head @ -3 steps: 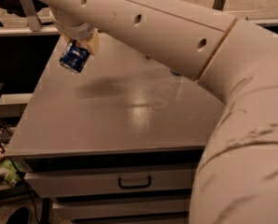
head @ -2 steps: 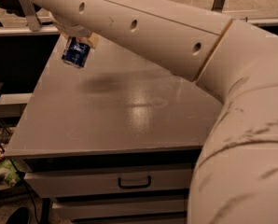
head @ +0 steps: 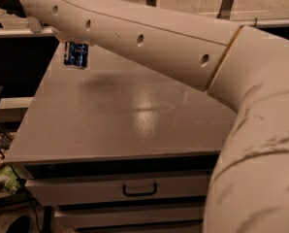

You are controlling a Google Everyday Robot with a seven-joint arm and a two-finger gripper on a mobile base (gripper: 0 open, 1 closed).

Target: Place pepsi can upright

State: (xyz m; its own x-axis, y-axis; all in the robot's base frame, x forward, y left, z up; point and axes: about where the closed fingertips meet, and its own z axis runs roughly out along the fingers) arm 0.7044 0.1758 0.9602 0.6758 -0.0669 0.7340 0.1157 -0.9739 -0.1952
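The pepsi can [head: 76, 55] is dark blue with a light marking. It hangs in the air above the far left corner of the grey table [head: 125, 115], standing close to upright. My gripper [head: 70, 42] is just above it, mostly hidden behind my white arm [head: 135, 33], and it is shut on the can's top part. The can's shadow falls on the tabletop to its right. My arm reaches across the view from the lower right to the upper left.
The table has drawers under its front edge, one with a dark handle [head: 139, 190]. A dark gap and a shelf edge [head: 8, 103] lie left of the table. Cables and a green bag [head: 4, 179] lie on the floor at lower left.
The arm has carried the can a little up and toward the far left corner. The can has turned from tilted to nearly upright.
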